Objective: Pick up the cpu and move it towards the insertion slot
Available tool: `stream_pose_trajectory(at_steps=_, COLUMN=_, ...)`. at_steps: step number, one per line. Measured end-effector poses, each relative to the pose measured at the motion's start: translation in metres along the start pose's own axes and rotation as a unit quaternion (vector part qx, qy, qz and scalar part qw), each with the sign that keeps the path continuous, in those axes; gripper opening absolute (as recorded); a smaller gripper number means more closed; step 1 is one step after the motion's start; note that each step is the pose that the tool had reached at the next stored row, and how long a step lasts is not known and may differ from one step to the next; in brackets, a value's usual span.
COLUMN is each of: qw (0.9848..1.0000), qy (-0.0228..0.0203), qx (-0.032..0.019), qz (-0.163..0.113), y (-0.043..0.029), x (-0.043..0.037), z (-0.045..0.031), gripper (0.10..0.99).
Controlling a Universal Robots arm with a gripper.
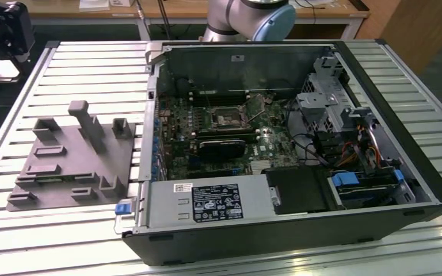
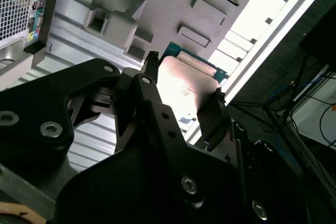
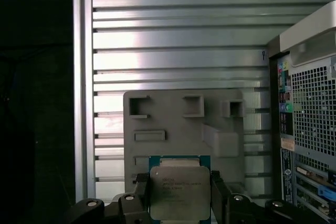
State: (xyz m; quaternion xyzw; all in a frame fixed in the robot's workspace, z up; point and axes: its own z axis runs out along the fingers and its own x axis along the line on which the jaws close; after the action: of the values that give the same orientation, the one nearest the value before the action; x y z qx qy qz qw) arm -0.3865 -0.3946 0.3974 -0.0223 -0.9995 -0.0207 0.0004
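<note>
**Entry 1 – Progress.** You can count the pick-up as done. The cpu (image 3: 178,182), a small flat square chip with a silver-grey metal lid on a green-rimmed board, is in the black two-fingered gripper (image 3: 180,200). Beyond it in both wrist views is the pale grey plastic fixture (image 3: 184,124), with moulded pockets and blocks, on the ribbed aluminium table (image 3: 173,35). The chip looks to hang clear above the fixture, not touching it.

**Entry 2 – Remaining.** The insertion slot (image 1: 227,118) is a small square socket with a shiny metal frame and a dark centre. It sits on the green motherboard (image 1: 273,148) inside the open black computer case (image 1: 282,247) and looks unoccupied. In the first wrist view the cpu is outside the case, near its perforated metal rear panel (image 3: 315,119). By that showing it is well apart from the slot, so judge most of the carry undone.

**Entry 3 – Gripper.** It is closed to the chip's width, with one black finger (image 2: 211,116) on each of two opposite edges. The lid faces the cameras. It grips nothing else.
</note>
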Motion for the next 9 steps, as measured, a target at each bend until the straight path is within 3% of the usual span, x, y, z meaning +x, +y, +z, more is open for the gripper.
stream_pose_trajectory(at_steps=9, qw=1.0000, qy=0.0000, qx=0.0001, qz=0.000, y=0.0012, x=-0.0059, z=-0.0046, gripper=0.545)
